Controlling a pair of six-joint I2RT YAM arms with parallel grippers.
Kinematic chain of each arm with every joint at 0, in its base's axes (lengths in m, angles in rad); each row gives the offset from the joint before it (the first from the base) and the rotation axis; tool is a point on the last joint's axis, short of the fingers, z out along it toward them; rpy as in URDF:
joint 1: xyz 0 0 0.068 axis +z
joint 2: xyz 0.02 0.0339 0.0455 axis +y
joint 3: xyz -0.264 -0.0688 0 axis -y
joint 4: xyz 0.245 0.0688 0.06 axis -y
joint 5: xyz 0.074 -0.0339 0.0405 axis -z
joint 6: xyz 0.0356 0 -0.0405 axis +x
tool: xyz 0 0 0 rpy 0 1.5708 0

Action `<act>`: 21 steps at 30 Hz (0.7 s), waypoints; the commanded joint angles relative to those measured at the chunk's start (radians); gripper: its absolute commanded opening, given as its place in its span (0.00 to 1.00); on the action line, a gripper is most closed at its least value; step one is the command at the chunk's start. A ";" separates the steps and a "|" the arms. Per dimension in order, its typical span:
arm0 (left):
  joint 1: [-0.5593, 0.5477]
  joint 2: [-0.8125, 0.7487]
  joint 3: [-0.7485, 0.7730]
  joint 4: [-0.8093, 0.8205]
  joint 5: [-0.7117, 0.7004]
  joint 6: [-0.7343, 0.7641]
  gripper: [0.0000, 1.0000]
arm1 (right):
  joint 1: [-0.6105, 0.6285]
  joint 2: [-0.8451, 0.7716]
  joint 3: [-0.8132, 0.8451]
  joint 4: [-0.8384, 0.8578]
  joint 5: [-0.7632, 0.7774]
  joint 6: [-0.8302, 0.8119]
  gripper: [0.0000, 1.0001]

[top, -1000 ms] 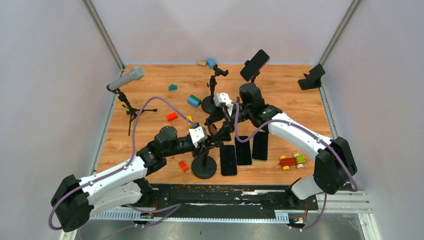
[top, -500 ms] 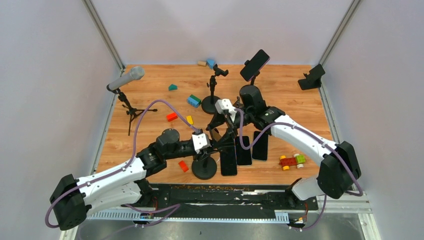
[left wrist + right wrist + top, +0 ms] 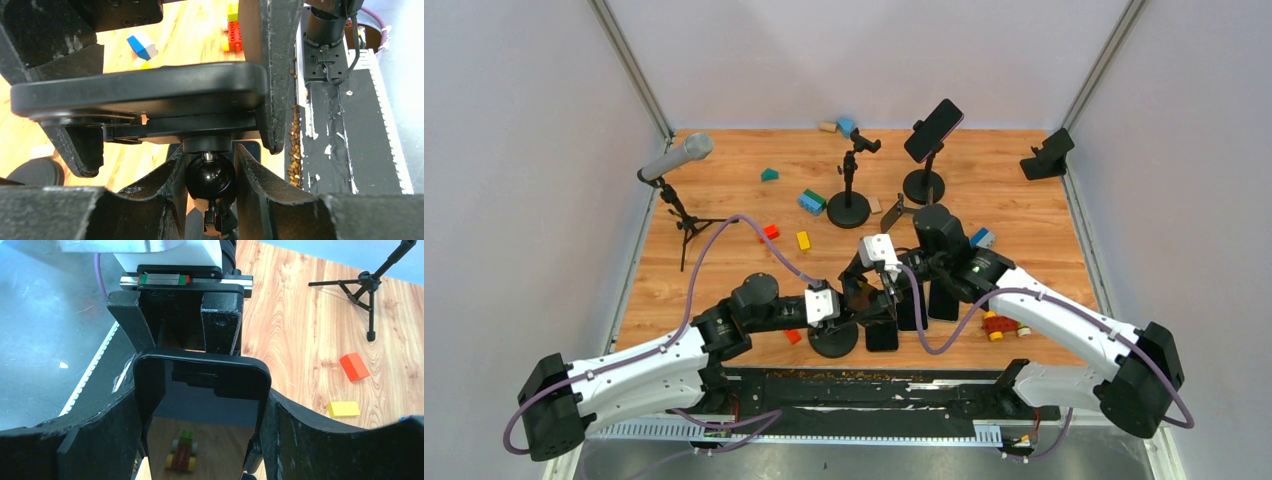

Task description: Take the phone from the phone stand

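The phone (image 3: 200,432) sits upright in the clamp of the nearest phone stand (image 3: 832,341), close to the front edge of the counter (image 3: 724,270). The right claw (image 3: 203,390) grasps it by both long edges. The left claw (image 3: 210,160) is clenched on the stand's ball joint under the clamp. Flat phones (image 3: 881,335) lie just beside the stand's base.
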 commanded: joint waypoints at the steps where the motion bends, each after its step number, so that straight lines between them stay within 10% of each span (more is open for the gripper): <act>1: -0.075 -0.034 -0.016 0.297 0.112 0.015 0.00 | 0.037 -0.020 -0.086 0.130 0.243 0.032 0.00; 4: -0.075 -0.032 -0.040 0.326 0.055 0.010 0.01 | 0.083 -0.070 -0.129 0.145 0.251 0.091 0.00; 9: -0.075 -0.019 -0.027 0.320 0.015 0.011 0.37 | 0.124 -0.120 -0.172 0.169 0.223 0.147 0.00; 21: -0.074 0.037 0.080 0.207 0.102 0.081 0.63 | 0.138 -0.088 -0.169 0.122 0.088 0.141 0.00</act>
